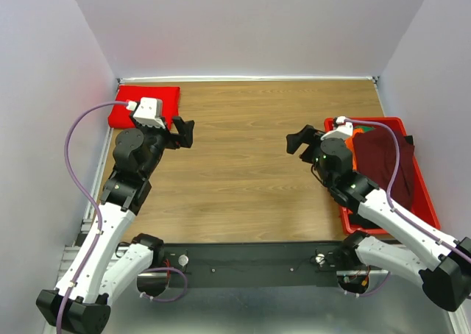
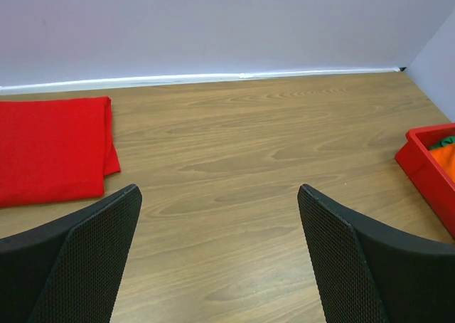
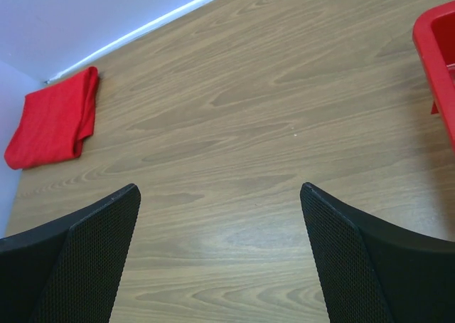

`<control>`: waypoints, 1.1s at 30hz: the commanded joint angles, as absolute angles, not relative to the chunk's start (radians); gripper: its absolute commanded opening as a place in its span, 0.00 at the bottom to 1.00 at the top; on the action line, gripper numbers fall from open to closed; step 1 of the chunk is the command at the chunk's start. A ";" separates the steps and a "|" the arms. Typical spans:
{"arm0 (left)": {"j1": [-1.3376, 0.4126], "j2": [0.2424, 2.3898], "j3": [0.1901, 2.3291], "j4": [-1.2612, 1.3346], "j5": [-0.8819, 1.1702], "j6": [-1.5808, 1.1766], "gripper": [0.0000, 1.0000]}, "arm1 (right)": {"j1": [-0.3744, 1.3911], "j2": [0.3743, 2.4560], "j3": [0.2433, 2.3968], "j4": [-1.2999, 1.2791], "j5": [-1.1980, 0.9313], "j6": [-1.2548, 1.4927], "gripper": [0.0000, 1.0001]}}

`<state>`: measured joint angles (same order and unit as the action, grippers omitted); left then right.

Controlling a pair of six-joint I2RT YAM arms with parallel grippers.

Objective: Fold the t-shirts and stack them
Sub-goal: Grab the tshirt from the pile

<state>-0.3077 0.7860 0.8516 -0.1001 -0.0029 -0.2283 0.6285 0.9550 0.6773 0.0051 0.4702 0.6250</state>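
A bright red t-shirt [image 1: 144,106] lies folded flat in the table's far left corner; it also shows in the left wrist view [image 2: 50,149] and the right wrist view [image 3: 53,117]. A dark maroon t-shirt [image 1: 377,161] lies crumpled in the red bin [image 1: 428,201] on the right. My left gripper [image 1: 185,133] hovers just right of the red shirt, open and empty [image 2: 219,245]. Beside the bin's left edge, my right gripper [image 1: 300,143] faces the table's middle, open with only bare wood between its fingers [image 3: 220,245].
The red bin [image 2: 426,166] also holds an orange cloth [image 1: 362,132] at its far end, seen in the left wrist view too [image 2: 446,156]. The bin's corner shows in the right wrist view [image 3: 437,45]. Pale walls close the table on three sides.
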 commanded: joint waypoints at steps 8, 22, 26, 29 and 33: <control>-0.307 0.776 0.841 -0.103 0.018 -0.216 0.98 | 0.626 1.064 0.814 -0.206 0.716 0.637 1.00; -0.307 0.784 0.836 -0.097 0.058 -0.225 0.98 | 0.101 1.229 0.922 -0.371 0.679 0.704 1.00; -0.307 0.787 0.838 -0.095 0.075 -0.227 0.98 | -0.023 1.346 0.995 -0.371 0.695 0.716 1.00; -0.307 0.781 0.833 -0.095 0.074 -0.227 0.98 | -0.066 1.402 1.006 -0.371 0.676 0.735 1.00; -0.307 0.769 0.831 -0.097 0.071 -0.227 0.98 | -0.090 1.463 1.000 -0.371 0.698 0.738 1.00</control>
